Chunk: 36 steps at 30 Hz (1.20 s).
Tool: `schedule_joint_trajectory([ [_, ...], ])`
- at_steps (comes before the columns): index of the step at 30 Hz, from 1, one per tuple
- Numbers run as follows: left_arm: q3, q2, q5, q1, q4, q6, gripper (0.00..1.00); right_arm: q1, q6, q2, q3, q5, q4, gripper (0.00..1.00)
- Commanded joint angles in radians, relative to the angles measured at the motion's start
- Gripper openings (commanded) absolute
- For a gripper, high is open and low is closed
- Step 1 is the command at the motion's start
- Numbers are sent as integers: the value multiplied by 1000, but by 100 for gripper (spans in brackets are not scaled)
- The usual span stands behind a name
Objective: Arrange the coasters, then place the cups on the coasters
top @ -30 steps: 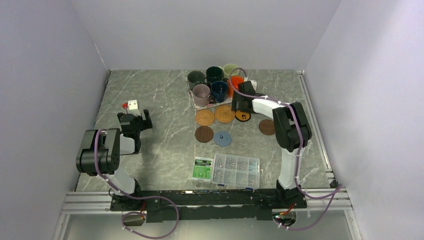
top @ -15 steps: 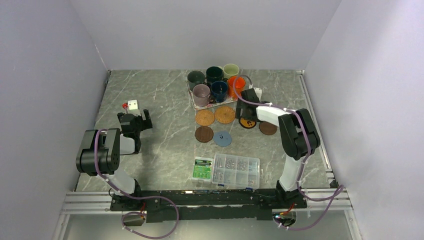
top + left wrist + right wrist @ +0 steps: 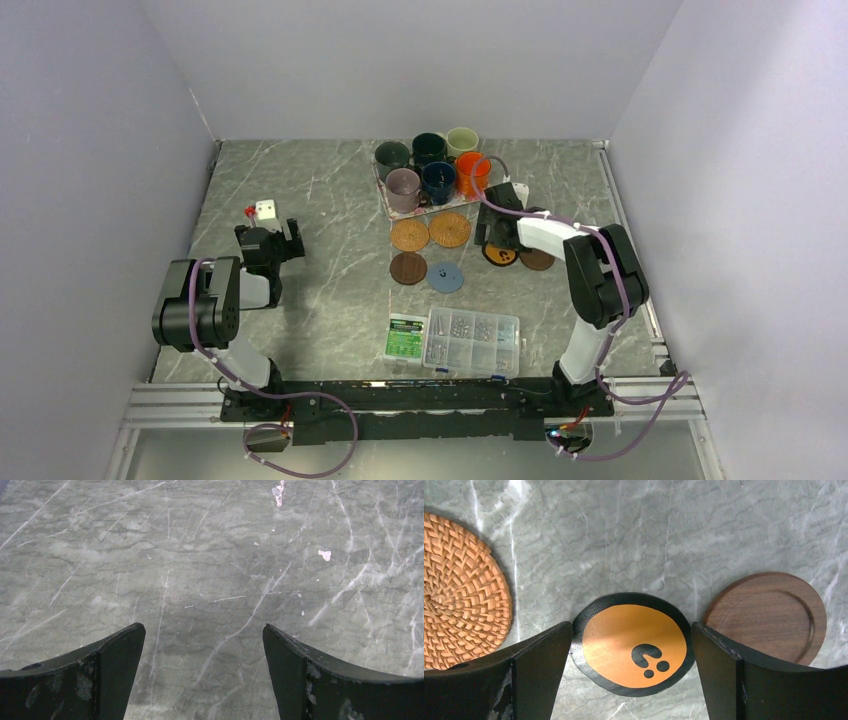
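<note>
We counted six coasters, all lying flat on the grey veined table (image 3: pixel 300 190). Two were woven tan, the left woven coaster (image 3: pixel 409 234) and the right woven coaster (image 3: pixel 450 229), side by side. Two were dark brown, the near brown coaster (image 3: pixel 407 268) and the right brown coaster (image 3: pixel 537 260). There was one light blue coaster (image 3: pixel 446 277) and one black-and-orange coaster (image 3: pixel 499 253). We counted six cups, none on a coaster, clustered in two rows at the patterned tray (image 3: pixel 385 207) on the far side. The grey-green cup (image 3: pixel 391 156), teal cup (image 3: pixel 429 148) and cream cup (image 3: pixel 462 140) stood behind; the mauve cup (image 3: pixel 403 187), navy cup (image 3: pixel 438 180) and orange cup (image 3: pixel 471 172) stood in front. We also noted one clear screw box (image 3: pixel 472 340) and one green card (image 3: pixel 406 337) near the arm bases. The right gripper (image 3: pixel 631 630) stood wide apart, low over the table, its black fingers straddling the black-and-orange coaster. The disc's rim reached both inner faces, and we could not tell whether it touched them. The left gripper (image 3: pixel 204 630) was equally wide apart over bare table, gripping nothing, well apart from coasters and cups. The woven discs showed a tight basket weave. The right brown coaster was wood-grained with a raised rim. The black-and-orange coaster was smooth and thin, with an orange face, a black border and a black hooked mark over two dots.
</note>
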Motion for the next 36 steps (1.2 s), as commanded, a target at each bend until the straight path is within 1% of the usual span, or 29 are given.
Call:
schedule_joint_trajectory([
  [1,-1,0,15,2,50,10,94,3,-23,-22,-18,25,-127,93],
  [5,-1,0,16,2,50,11,94,3,-35,-35,10,21,-131,94],
  [10,-1,0,15,2,50,11,94,4,-38,-2,50,-2,-138,94],
  [20,-1,0,14,2,51,11,94,3,-34,-18,29,-25,-121,94],
  [28,-2,-1,14,2,50,10,94,4,-46,-70,47,-30,-134,94],
  [36,-1,0,15,2,51,11,94,11,-68,-165,37,-81,-118,94],
])
